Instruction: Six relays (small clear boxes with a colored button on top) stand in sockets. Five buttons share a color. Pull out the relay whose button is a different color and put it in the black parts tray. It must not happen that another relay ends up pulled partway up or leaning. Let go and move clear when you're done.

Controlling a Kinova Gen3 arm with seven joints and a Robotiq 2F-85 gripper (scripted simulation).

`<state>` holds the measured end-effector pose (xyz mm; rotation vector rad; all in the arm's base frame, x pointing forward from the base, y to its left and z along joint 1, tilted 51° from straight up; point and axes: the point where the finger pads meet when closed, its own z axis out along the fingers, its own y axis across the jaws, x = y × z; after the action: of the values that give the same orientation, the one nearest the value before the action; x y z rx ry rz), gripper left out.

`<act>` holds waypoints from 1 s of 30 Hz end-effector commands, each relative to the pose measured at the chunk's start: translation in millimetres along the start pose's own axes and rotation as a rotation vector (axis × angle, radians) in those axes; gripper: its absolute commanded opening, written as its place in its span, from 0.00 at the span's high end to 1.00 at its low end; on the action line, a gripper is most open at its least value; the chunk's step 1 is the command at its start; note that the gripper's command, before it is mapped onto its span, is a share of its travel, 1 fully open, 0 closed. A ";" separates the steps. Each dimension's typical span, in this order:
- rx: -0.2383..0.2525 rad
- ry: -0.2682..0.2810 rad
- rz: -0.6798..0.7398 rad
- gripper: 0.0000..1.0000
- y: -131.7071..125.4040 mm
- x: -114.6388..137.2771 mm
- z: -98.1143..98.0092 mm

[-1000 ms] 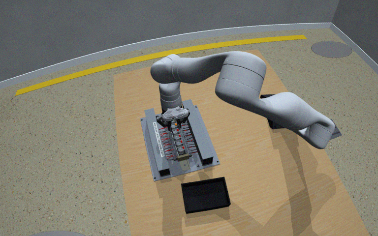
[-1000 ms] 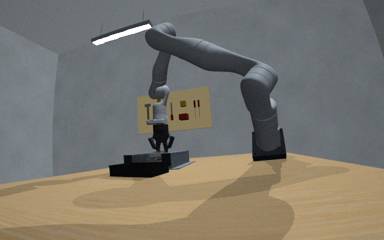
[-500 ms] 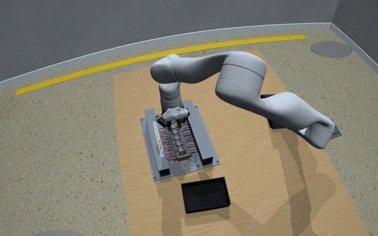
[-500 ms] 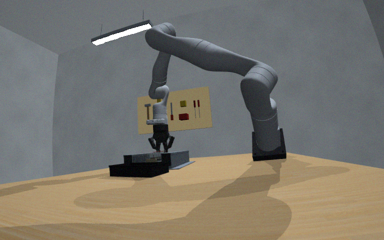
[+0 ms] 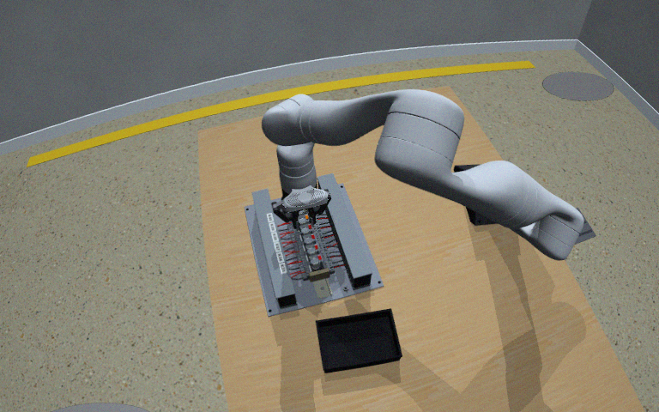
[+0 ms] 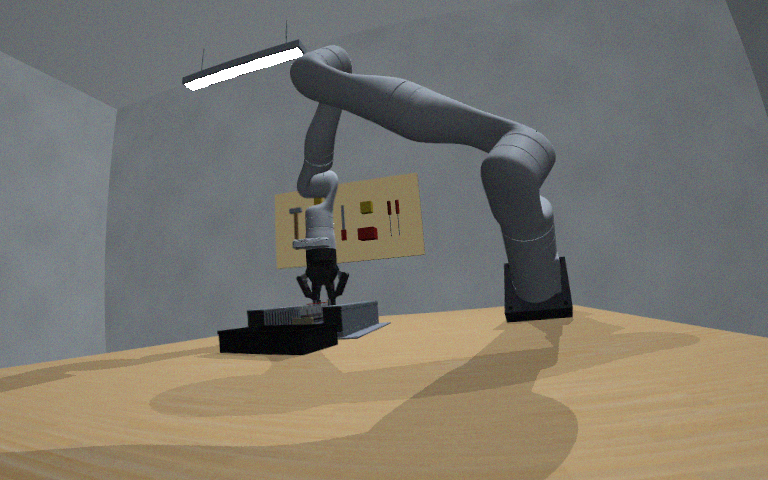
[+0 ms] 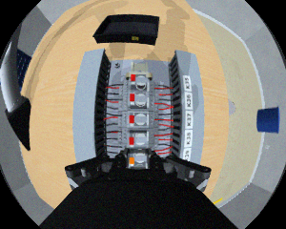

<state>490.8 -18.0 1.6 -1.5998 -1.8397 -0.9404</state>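
A row of clear relays stands in sockets down the middle of a grey panel (image 5: 361,239) (image 7: 86,102). Most have red buttons, such as the one (image 7: 133,97) midway along the row. The relay with the orange button (image 5: 305,216) (image 7: 132,160) is second from the far end of the row. My gripper (image 5: 305,219) (image 6: 318,299) (image 7: 137,153) is shut on this orange-button relay, right down at the row. Whether the relay sits in its socket or is raised I cannot tell. The black parts tray (image 5: 358,340) (image 6: 275,340) (image 7: 127,29) lies empty on the wooden table beyond the panel's other end.
Two grey raised ducts (image 5: 346,229) (image 5: 269,245) flank the relay row, with red wires between them. The arm's base (image 6: 537,303) stands at the table's far side. A tool board (image 6: 376,220) hangs on the wall behind.
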 end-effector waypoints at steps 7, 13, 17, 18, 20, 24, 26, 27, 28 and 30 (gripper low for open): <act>-0.004 -0.003 0.000 1.00 0.3 -0.6 -8.7; -0.004 -0.003 0.000 1.00 0.3 -0.6 -11.0; -0.004 -0.003 0.000 1.00 0.3 -0.6 -13.4; -0.004 -0.003 0.000 1.00 0.3 -0.6 -14.0; -0.004 -0.003 0.000 1.00 0.3 -0.6 -15.3; -0.004 -0.003 0.000 1.00 0.3 -0.6 -17.8; -0.004 -0.003 0.000 1.00 0.2 -0.6 -19.0; -0.004 -0.003 0.000 1.00 0.2 -0.6 -19.6; -0.004 -0.003 0.000 1.00 0.2 -0.6 -19.6; -0.004 -0.003 0.000 1.00 0.2 -0.6 -20.2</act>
<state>489.4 -32.2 12.7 -1.6016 -1.8398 -0.9411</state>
